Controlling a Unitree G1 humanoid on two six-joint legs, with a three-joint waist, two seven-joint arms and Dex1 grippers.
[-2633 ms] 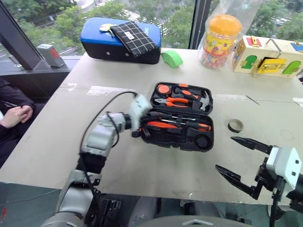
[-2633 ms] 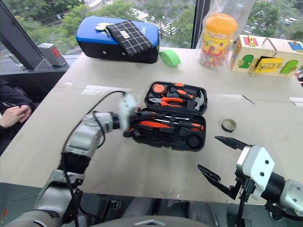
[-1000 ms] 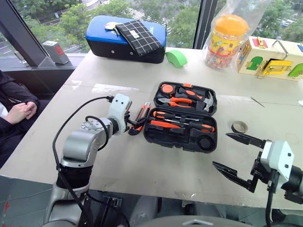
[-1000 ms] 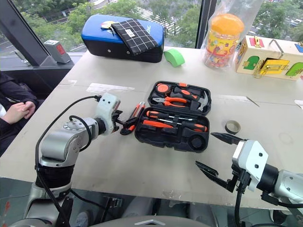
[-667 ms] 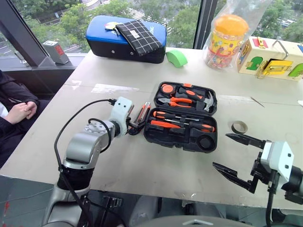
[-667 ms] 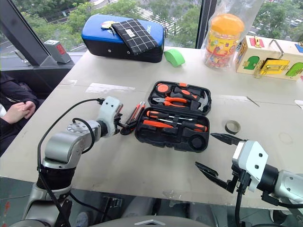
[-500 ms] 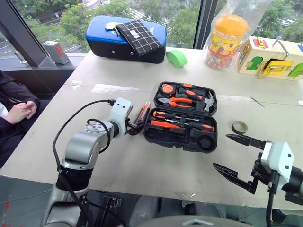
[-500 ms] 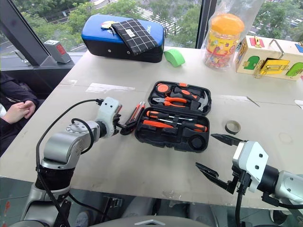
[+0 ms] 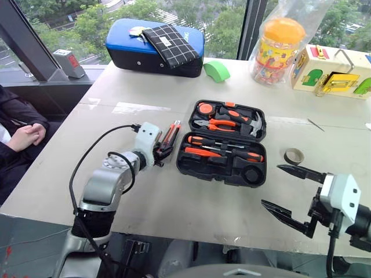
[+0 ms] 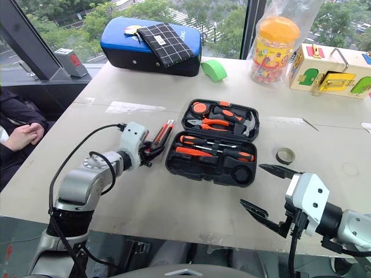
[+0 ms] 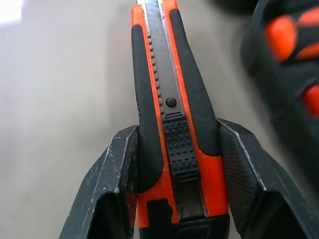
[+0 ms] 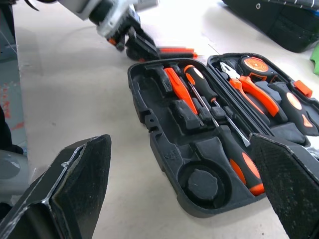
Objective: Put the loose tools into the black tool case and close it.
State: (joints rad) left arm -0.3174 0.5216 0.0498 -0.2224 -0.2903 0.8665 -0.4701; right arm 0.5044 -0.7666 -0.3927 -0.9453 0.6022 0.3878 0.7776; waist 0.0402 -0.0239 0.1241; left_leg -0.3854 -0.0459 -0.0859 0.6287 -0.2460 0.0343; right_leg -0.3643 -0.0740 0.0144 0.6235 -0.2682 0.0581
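Note:
The black tool case (image 9: 220, 176) lies open mid-table, with two screwdrivers (image 9: 200, 152) in its near half and pliers and a hammer in its far half. An orange-and-black utility knife (image 9: 170, 134) lies on the table just left of the case. My left gripper (image 9: 162, 147) is shut on the knife's near end. In the left wrist view both fingers press the sides of the knife (image 11: 169, 99). A small dark tape roll (image 9: 293, 155) sits right of the case. My right gripper (image 9: 272, 185) hangs open and empty near the table's front right.
A blue-topped case (image 9: 145, 49) with a checked pouch, a green arch-shaped block (image 9: 215, 70), an orange-lidded jar (image 9: 272, 49) and a wooden latch box (image 9: 333, 72) stand along the back. A person (image 9: 17, 136) sits at the left edge.
My left gripper has slid onto the utility knife and its fingers have narrowed against the knife's sides. The right arm has stayed put.

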